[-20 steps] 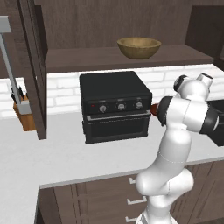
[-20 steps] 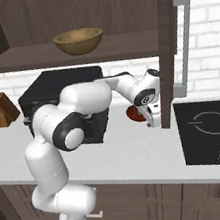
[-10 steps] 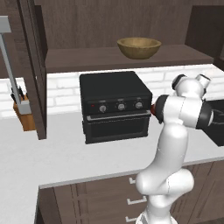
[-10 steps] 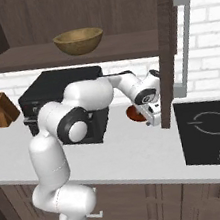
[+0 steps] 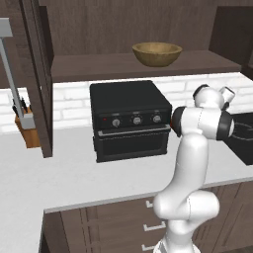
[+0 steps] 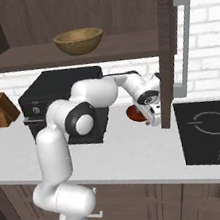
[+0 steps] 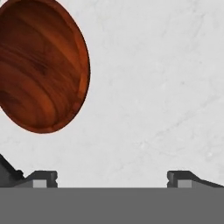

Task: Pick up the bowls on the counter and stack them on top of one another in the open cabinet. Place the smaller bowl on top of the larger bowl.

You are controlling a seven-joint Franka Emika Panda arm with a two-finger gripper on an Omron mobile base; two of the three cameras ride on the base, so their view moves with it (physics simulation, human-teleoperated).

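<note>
Kitchen scene, listed left to right with the black countertop oven [image 5: 131, 118] as landmark.

Knife block [image 5: 28, 127]: brown, dark handles upright, standing on the tabletop [image 5: 74, 173] well to the left of the oven, near the white brick wall.

Cabinet door [image 5: 38, 74]: tall, dark brown, swung open, its edge reaching down to the tabletop between the knife block and the oven.

Oven: black box with three knobs across its front, sitting on the tabletop below the cabinet shelf [image 5: 99, 66].

Larger bowl [image 5: 156, 53]: light tan wood, thick rim, upright on the cabinet shelf, above the oven's right half. In the right base view it sits at [image 6: 78, 40], above the oven's top.

Arm: white, rising in front of the oven's right side and bending away to the right of it.

Smaller bowl [image 6: 137, 113]: glossy dark red-brown, on the tabletop just right of the oven, partly hidden by the arm's wrist. In the hand view it appears at [image 7: 40, 63], upright, open side toward the camera, resting on bare white tabletop.

Tool [image 7: 112, 178]: fingers spread wide, holding nothing, above the tabletop beside the smaller bowl and apart from it; the bowl lies off to one side of the gap between the fingertips.

Cooktop [image 6: 211, 130]: flat black panel set in the tabletop, well right of the oven.
</note>
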